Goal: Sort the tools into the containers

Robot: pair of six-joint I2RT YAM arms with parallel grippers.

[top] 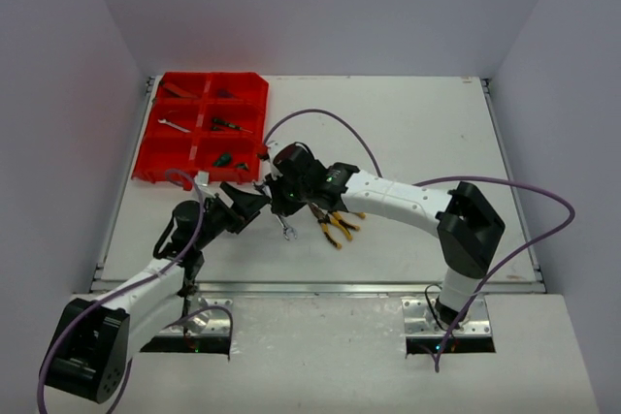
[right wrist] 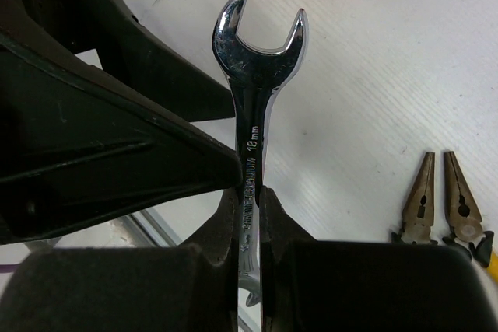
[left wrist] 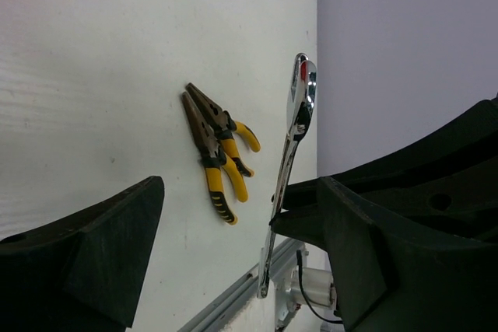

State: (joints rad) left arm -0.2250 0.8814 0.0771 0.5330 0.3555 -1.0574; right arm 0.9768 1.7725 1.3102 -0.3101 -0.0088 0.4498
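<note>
1. Setting: a robotics laboratory test cell.
2. Plain matte walls (top: 320,7) enclose the white worktop (top: 427,133) on its left, far and right sides.
3. The left arm (top: 146,293) and right arm (top: 398,201) stand on metal base plates (top: 480,327) bolted at the worktop's near edge.
4. Purple cables (top: 320,111) loop over the worktop from each arm.

Bright, even overhead light leaves soft shadows on the white worktop (top: 408,143); glare streaks the chrome wrench (right wrist: 250,106); foreground blurs slightly.
</note>
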